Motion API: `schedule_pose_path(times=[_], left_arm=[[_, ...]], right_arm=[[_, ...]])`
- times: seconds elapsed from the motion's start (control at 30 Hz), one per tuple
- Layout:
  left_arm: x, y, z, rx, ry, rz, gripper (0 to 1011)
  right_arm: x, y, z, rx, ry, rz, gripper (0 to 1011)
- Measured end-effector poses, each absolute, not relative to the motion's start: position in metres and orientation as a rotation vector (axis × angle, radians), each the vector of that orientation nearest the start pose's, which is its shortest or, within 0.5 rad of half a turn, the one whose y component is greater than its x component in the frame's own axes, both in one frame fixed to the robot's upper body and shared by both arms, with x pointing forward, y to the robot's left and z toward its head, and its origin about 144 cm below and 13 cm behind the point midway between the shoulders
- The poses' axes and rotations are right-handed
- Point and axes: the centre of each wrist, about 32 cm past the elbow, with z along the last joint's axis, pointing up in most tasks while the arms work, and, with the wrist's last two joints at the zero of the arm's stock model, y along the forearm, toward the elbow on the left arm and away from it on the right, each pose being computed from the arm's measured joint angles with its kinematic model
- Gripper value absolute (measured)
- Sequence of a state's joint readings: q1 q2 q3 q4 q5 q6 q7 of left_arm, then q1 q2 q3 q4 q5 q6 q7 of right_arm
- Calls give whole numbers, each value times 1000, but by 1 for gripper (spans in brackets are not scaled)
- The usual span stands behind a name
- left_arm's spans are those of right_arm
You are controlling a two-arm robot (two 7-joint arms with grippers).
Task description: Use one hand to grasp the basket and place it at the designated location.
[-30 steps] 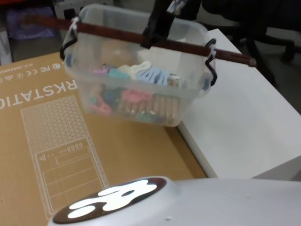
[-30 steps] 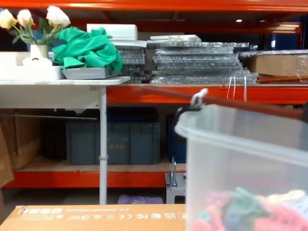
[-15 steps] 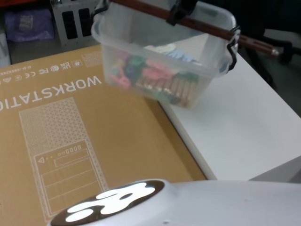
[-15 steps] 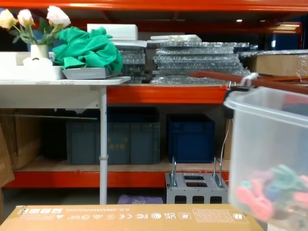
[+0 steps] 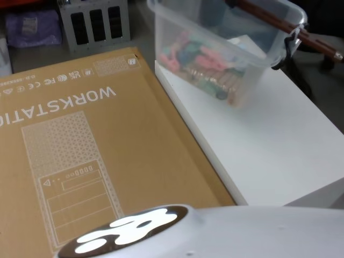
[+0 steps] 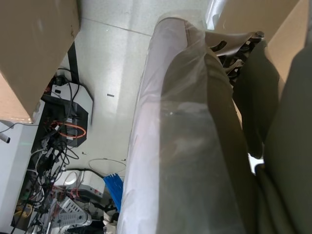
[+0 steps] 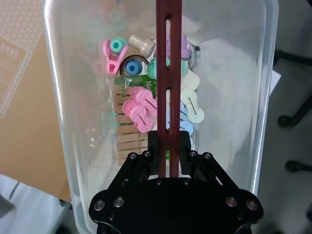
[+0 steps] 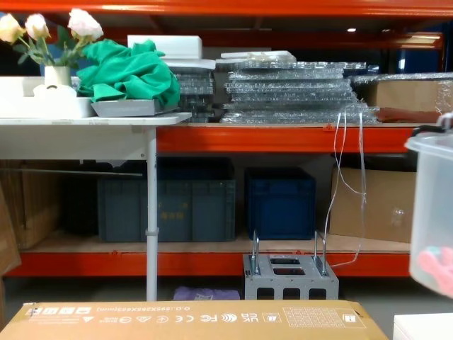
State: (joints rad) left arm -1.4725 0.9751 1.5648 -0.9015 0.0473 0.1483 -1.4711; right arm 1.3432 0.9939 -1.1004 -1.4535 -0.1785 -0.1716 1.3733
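Directly below my right gripper (image 7: 169, 158) hung the basket (image 5: 215, 40), a clear plastic tub with a rounded rim. My fingers were clamped on its dark red slotted handle bar (image 7: 168, 73), which ran straight out from between them across the open top of the basket. Under the bar, inside the tub, lay a jumble of clothes pegs (image 7: 141, 109) in pink, teal, pale blue and cream, with a row of wooden ones beside them.

From my head camera, the basket was tilted and held above the far end of the white table (image 5: 279, 145), the bar sticking out past the rim on my right side, where a black wire loop (image 5: 287, 45) joined it to the tub. A brown cardboard box (image 5: 91, 150) printed with "WORKSTATION" lay to the left of the basket, its edge just beside the table's. On the floor beyond the box stood a grey metal box (image 8: 290, 278) with two upright handles.

From my chest camera, one wall of the basket (image 8: 432, 212) showed at the right edge, with something pink at its bottom.

As for my left gripper, I could not tell its state; the wrist camera on that arm looked down past a pale wrapped arm segment (image 6: 185, 146) at the floor and a tangle of cables (image 6: 63, 141).
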Motion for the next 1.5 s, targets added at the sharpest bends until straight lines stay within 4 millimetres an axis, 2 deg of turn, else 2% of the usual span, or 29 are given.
schedule_pose_path(times=[0.23,0.5,0.8,1.2,1.5], left_arm=[[616,496,1396,1629,165,178,0],[616,496,1396,1629,165,178,0],[616,496,1396,1629,165,178,0],[616,496,1396,1629,165,178,0],[616,496,1396,1629,165,178,0]], right_arm=[[587,-373,1481,-1477,-644,-33,233],[587,-385,1473,-1508,-578,-78,233],[584,-408,1456,-1541,-480,-118,233],[578,-422,1438,-1560,-387,-164,233],[574,-419,1430,-1552,-361,-175,232]])
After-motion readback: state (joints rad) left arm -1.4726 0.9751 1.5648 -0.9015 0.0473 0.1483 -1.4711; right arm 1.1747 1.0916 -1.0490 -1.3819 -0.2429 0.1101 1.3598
